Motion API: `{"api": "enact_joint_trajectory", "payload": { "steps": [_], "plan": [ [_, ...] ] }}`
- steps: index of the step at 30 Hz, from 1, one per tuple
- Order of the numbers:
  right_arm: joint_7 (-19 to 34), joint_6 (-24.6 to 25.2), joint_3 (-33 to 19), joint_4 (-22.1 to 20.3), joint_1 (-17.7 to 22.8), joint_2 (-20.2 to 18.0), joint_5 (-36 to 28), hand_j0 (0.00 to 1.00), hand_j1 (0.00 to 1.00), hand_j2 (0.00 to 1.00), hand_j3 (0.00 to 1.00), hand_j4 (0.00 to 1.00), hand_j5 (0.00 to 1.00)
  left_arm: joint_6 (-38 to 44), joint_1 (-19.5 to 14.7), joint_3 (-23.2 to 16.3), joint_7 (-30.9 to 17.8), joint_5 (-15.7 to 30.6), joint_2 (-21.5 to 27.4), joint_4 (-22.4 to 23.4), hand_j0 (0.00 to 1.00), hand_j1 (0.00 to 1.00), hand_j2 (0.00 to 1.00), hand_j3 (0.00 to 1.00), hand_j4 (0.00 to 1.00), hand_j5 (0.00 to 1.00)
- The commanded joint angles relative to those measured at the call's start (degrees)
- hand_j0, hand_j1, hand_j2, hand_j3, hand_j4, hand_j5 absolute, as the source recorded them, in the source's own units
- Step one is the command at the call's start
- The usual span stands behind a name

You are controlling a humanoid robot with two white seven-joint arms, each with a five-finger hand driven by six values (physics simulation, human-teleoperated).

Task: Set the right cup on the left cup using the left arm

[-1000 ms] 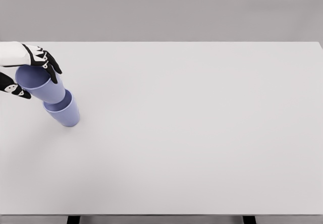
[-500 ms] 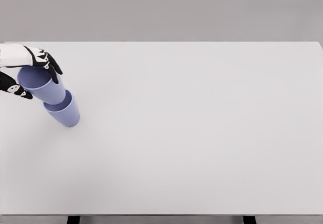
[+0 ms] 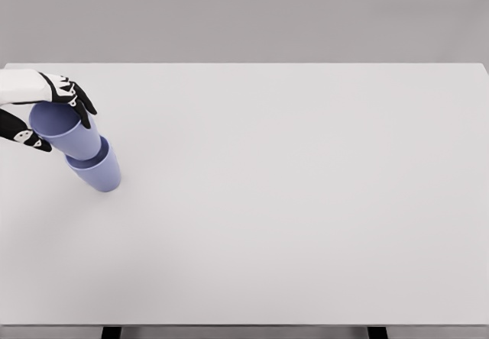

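Head view: since the earlier frame the left hand point(image 3: 38, 114) and the upper lavender plastic cup point(image 3: 67, 131) have shifted slightly down and right. The fingers pinch that cup's rim at the frame's left edge. It is held over the lower lavender plastic cup point(image 3: 98, 172) on the pale grey counter point(image 3: 306, 201). No readable writing shows.

Two lavender-blue cups point(image 3: 80, 146), white table point(image 3: 290, 201)

surface: white table point(image 3: 290, 201) | on it: blue cup point(image 3: 98, 172), far left, standing | second blue cup point(image 3: 67, 131) held over its mouth, tilted
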Motion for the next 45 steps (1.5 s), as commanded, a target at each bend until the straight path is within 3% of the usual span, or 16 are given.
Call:
{"api": "enact_joint_trajectory", "payload": {
  "steps": [1,13,30,45],
  "plan": [
    [0.02,-0.03,0.00,0.01,0.00,0.00,0.07,1.00,1.00,1.00,1.00,1.00,1.00,0.17,0.00,0.13,0.01,0.35,0.04,-0.03,0.56,0.56,0.56,0.56,0.56,0.56],
    [0.02,-0.03,0.00,0.01,0.00,0.00,0.07,1.00,1.00,1.00,1.00,1.00,1.00,0.17,0.17,0.21,0.01,0.09,0.04,0.06,0.59,0.59,0.59,0.59,0.59,0.59],
    [0.02,-0.03,0.00,0.01,0.00,0.00,0.07,1.00,1.00,1.00,1.00,1.00,1.00,0.17,0.26,0.48,0.01,-0.09,0.13,-0.29,0.83,0.83,0.83,0.83,0.83,0.83],
    [0.02,-0.03,0.00,0.01,0.00,0.00,0.07,1.00,1.00,1.00,1.00,1.00,1.00,0.17,0.44,1.01,0.01,-0.09,0.31,-0.38,0.89,0.89,0.89,0.89,0.89,0.89]
  ]
}}
